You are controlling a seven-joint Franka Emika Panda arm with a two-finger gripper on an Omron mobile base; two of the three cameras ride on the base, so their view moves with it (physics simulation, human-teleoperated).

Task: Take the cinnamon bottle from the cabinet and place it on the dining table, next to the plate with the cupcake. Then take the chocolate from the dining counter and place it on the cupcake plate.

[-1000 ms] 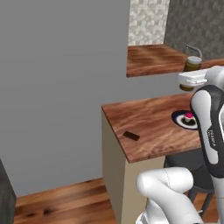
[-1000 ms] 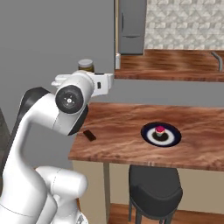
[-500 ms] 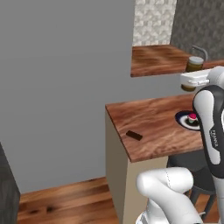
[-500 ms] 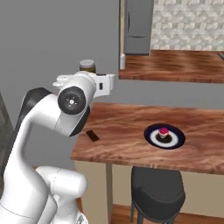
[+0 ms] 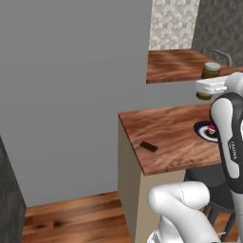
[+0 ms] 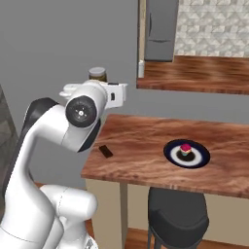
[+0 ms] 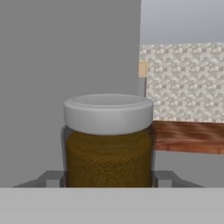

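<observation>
base drifted, so the whole scene slid right in both base views; bottle hasn't shifted in the grip. claw (image 7: 109, 177) clamped on the cinnamon bottle (image 7: 109, 139), upright, carried in the air above the near end of the dining worktop (image 6: 146, 141). chocolate (image 5: 148, 146) lies flat near that worktop's end, well apart from the cupcake plate (image 6: 199, 155) holding the cupcake (image 6: 185, 148).

1. The cinnamon bottle (image 7: 108, 153) had a grainy brown body and a smooth matt grey lid.
2. The dining table (image 6: 146, 141) showed reddish wood grain.
3. The cupcake plate (image 6: 200, 156) looked dark and smooth.
</observation>
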